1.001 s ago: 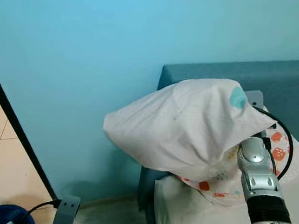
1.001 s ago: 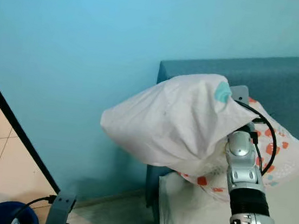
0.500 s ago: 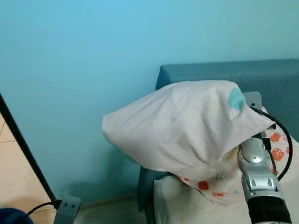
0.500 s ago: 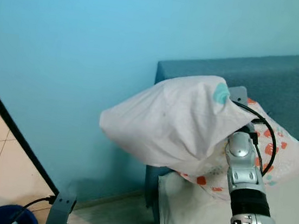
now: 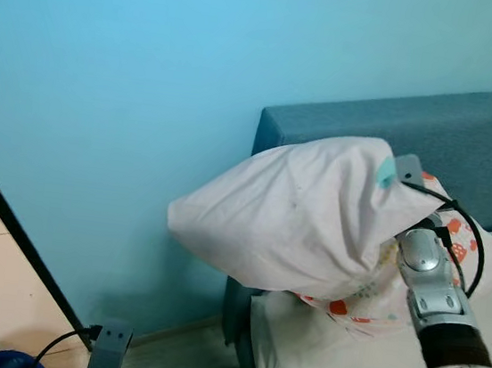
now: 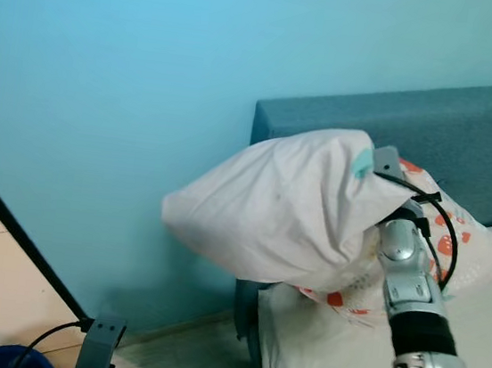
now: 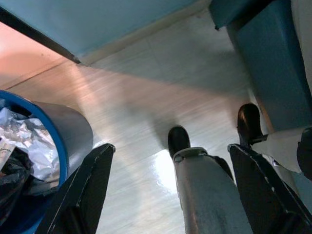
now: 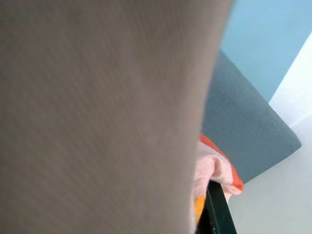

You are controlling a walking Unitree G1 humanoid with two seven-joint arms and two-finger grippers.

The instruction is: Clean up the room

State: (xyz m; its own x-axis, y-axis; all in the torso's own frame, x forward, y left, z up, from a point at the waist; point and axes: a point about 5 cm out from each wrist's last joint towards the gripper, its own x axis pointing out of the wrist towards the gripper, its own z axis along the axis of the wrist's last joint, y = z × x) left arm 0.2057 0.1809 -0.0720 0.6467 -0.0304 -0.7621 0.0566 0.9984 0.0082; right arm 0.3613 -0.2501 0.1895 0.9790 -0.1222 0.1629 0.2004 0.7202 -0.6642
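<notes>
A large white pillow (image 5: 296, 213) hangs in the air over the head end of the bed. My right arm (image 5: 430, 292) reaches up from the lower right into its right end and holds it there. The fabric hides that gripper's fingertips; in the right wrist view one black finger (image 8: 217, 209) shows under the cloth. A second pillow with orange squares (image 6: 459, 237) lies on the mattress (image 5: 332, 356) against the blue headboard (image 5: 369, 132). My left gripper (image 7: 171, 148) hangs idle and open above the floor.
A blue bin (image 7: 44, 141) with crumpled foil and a black bag stands on the light floor by my left side. The turquoise wall (image 5: 132, 89) rises behind the bed. A dark skirting edge (image 5: 23, 246) runs diagonally at the left.
The view has shifted slightly. The white pillow stays aloft in nearly the same place; my right wrist has sunk a little.
</notes>
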